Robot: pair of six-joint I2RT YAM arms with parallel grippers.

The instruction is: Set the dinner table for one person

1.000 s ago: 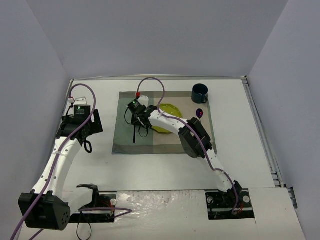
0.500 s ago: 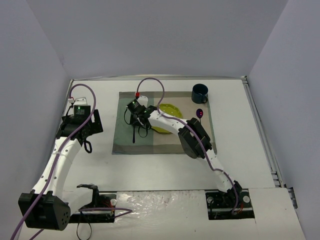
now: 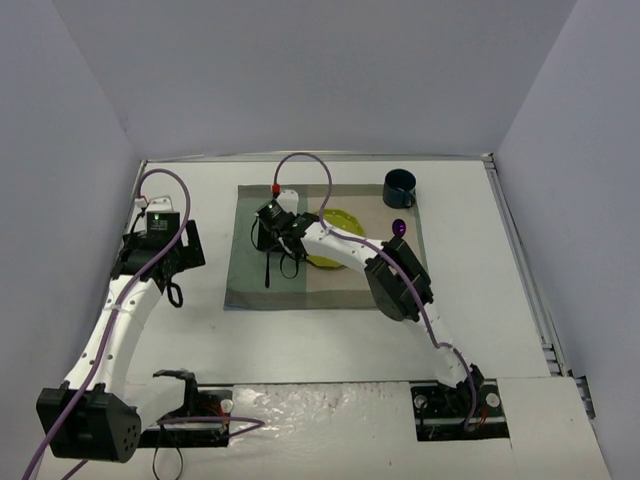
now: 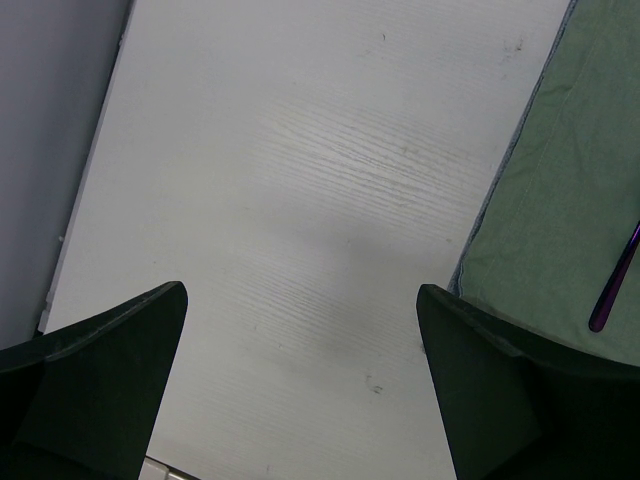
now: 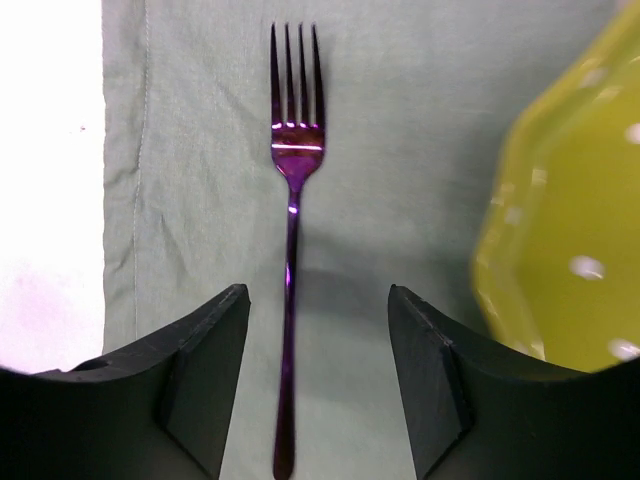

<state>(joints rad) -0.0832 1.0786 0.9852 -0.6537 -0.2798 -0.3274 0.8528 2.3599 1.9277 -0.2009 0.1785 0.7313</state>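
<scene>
A purple fork (image 5: 293,200) lies flat on the green half of the cloth mat (image 5: 200,120), tines pointing away. My right gripper (image 5: 318,330) hangs open just above its handle, one finger on each side, touching nothing. In the top view this gripper (image 3: 270,240) is over the mat's left part, with the fork (image 3: 268,270) below it. A yellow-green plate (image 3: 340,222) sits mid-mat, partly hidden by the right arm. My left gripper (image 4: 300,310) is open and empty over the bare white dinner table (image 4: 300,180), left of the mat (image 4: 570,200).
A dark blue mug (image 3: 400,187) stands at the mat's far right corner. A small purple utensil end (image 3: 400,228) shows on the beige half of the mat. The metal edge rail (image 3: 525,260) runs down the right side. Grey walls enclose the table.
</scene>
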